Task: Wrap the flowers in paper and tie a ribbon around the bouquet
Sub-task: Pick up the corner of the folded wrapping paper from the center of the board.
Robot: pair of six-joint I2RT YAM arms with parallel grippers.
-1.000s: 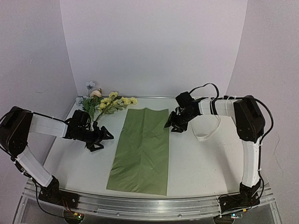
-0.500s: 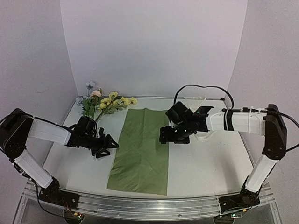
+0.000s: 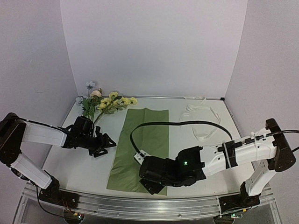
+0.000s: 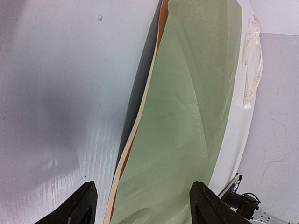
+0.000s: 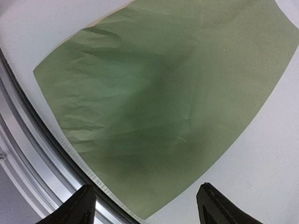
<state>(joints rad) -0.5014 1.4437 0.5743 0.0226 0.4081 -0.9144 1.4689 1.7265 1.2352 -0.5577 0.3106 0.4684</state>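
Here, creased olive-green paper (image 3: pixel 149 140) lying flat, left hand (image 4: pixel 142 200) spread, right hand (image 5: pixel 145 200) spread above it.

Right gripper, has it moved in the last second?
Yes. The right gripper swung toward the near rail, from beside the far right edge of the paper to above its near right corner.

Near edge of paper (image 3: pixel 145 135) sits under right gripper (image 3: pixel 151 185). Left gripper is at left edge of paper; flowers (image 3: pixel 108 102) crowd far-left corner.
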